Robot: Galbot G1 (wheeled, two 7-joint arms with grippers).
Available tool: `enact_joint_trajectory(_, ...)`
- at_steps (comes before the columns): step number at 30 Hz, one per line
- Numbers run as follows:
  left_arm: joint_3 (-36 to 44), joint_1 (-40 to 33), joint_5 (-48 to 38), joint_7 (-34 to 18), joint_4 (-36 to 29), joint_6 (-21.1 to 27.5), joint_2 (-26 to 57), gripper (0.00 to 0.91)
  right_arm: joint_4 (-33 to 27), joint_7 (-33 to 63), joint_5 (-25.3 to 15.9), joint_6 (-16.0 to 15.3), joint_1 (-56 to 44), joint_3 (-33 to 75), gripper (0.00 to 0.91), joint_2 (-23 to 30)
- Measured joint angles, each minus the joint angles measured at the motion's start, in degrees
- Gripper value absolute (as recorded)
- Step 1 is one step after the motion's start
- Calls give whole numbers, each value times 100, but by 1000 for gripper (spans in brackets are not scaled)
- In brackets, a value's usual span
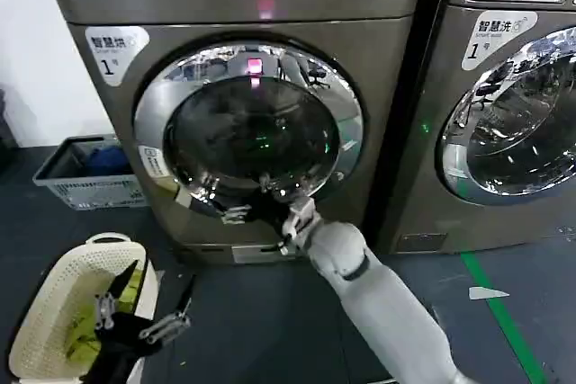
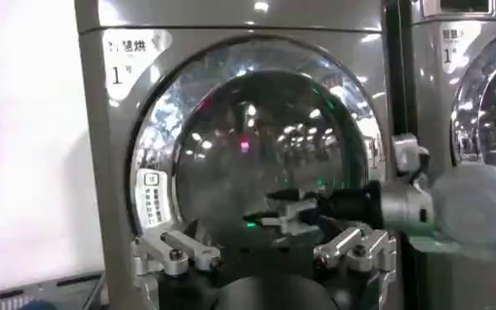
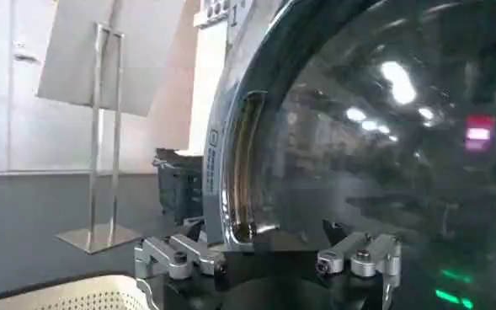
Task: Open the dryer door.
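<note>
Right gripper [image 1: 241, 213] jaws wide at dryer door [image 1: 249, 128] lower chrome ring; hook the recessed handle, pull outward steadily; left gripper [image 1: 144, 308] parked low, jaws wide

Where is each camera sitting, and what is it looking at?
Head view: up on the robot's head, looking down at the dryer door; the right tool is at the door's lower rim, the left tool is low over a cream basket.
Left wrist view: on the left arm, facing the door; its own fingers show, with the right tool beyond.
Right wrist view: on the right arm, close against the door's chrome ring.
All three share the door.
</note>
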Motion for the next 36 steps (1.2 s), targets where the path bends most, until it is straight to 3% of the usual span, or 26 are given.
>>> enact_joint_trajectory(36,69,-23,-52,26,-79,-14,-24,907,-1646,8,-278,123,987,-605,907,1186)
